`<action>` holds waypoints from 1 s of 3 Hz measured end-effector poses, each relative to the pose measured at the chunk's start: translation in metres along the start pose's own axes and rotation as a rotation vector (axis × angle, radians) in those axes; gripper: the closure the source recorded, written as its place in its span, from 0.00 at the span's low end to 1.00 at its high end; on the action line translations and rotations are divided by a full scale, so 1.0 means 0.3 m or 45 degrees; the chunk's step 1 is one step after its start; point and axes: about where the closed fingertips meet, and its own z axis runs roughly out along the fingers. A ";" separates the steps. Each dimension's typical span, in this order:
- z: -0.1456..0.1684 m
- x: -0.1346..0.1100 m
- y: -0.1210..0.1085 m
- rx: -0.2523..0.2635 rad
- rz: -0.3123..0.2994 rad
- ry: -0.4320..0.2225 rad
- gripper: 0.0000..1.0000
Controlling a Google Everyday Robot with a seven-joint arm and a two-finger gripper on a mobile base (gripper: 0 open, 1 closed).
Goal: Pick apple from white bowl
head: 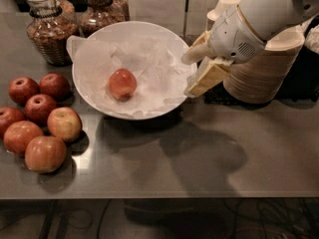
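The light orange-red apple lies on the crumpled paper liner in the middle of the wide white bowl at the back centre of the metal table. My gripper hangs at the bowl's right rim, above and to the right of the apple, not touching it. Its two cream fingers are spread apart and hold nothing. The white arm reaches in from the upper right.
Several darker red apples and a yellow-sided one lie on the table to the left of the bowl. Two glass jars stand behind it. Stacked beige disposable bowls stand at the right, behind the arm.
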 end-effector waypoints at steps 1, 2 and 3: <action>-0.024 -0.068 -0.015 0.010 -0.045 -0.044 0.39; -0.080 -0.016 0.055 -0.016 -0.006 0.029 0.16; -0.079 0.015 0.088 -0.019 0.018 0.077 0.17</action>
